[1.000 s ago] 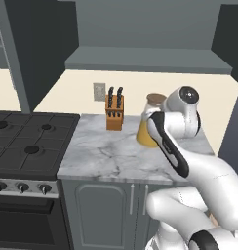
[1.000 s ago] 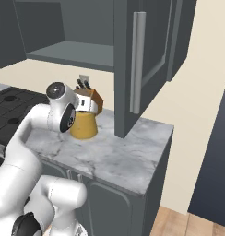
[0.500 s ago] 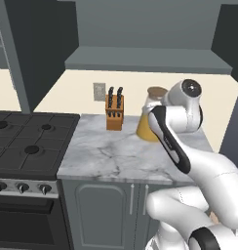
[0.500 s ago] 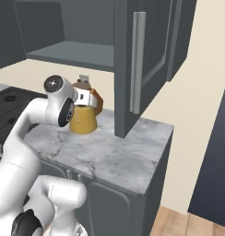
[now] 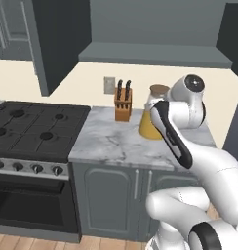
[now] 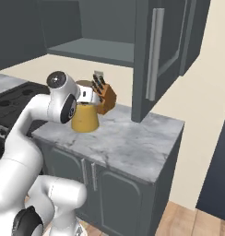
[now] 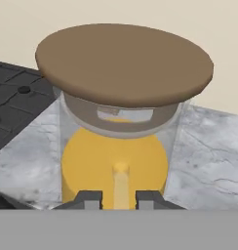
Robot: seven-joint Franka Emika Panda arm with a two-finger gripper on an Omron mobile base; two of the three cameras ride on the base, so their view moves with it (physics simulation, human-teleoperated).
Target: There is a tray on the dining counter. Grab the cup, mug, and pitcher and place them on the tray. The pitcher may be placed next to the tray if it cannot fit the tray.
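On the left is the stove (image 5: pixel 33 127). Next to it is the worktop (image 5: pixel 111 146). The knife block (image 5: pixel 123 105) stands at the back edge of the worktop, near its left corner.

Just to the right of the block, but further forward, is the pitcher (image 5: pixel 150 128). It is upright, so the orange drink stays inside, and its brown lid (image 7: pixel 123 73) is on.

The gripper (image 7: pixel 119 197) is narrow and holds the pitcher up high, by its handle. I think it holds there because the bottom is too fat to fit between the tips. The arm reaches in from the right.

A second ago the pitcher sat a bit lower. Now the pitcher and the hand are a little higher, so it looks like the lift has begun. I can't tell if the bottom is off the worktop yet. The block has not moved.
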